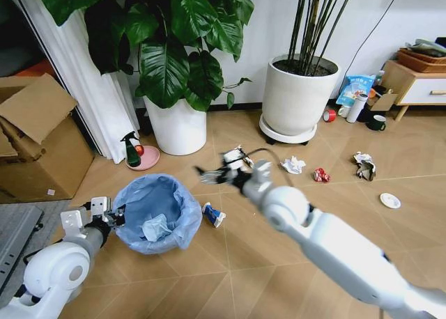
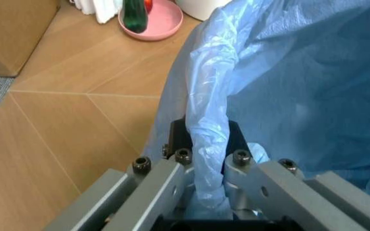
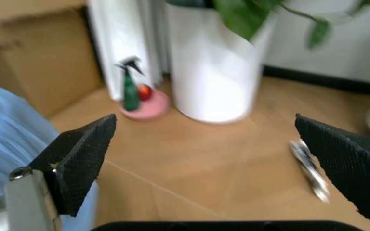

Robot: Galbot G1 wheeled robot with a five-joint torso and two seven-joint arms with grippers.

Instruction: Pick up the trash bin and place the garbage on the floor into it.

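The left gripper (image 2: 207, 192) is clamped on the rim of the trash bin (image 1: 157, 213), with the light blue bag (image 2: 288, 82) folded between its fingers (image 2: 165, 187). The bin is held at the lower left of the head view, over the floor (image 1: 230, 270), and a crumpled wad (image 1: 155, 228) is seen inside the bag. The right gripper (image 1: 220, 168) is stretched out past the bin, its fingers (image 3: 82, 159) spread wide apart and nothing held between them; in the right wrist view it is seen above bare floor, with a thin scrap (image 3: 308, 168) lying below near one finger. A blue-white wrapper (image 1: 214, 214) is lying on the floor just beside the bin. More garbage is scattered farther out to the right: a white paper wad (image 1: 293, 166), a red crushed scrap (image 1: 320, 175), another crumpled piece (image 1: 364, 166) and a small white round lid (image 1: 390, 200). A pink dish (image 1: 143, 157) with a green spray bottle (image 1: 131, 150) is placed near a big white plant pot (image 1: 180, 127); a second white pot (image 1: 300, 96) is set farther right. A cardboard box (image 1: 38, 141) is seen at the far left.
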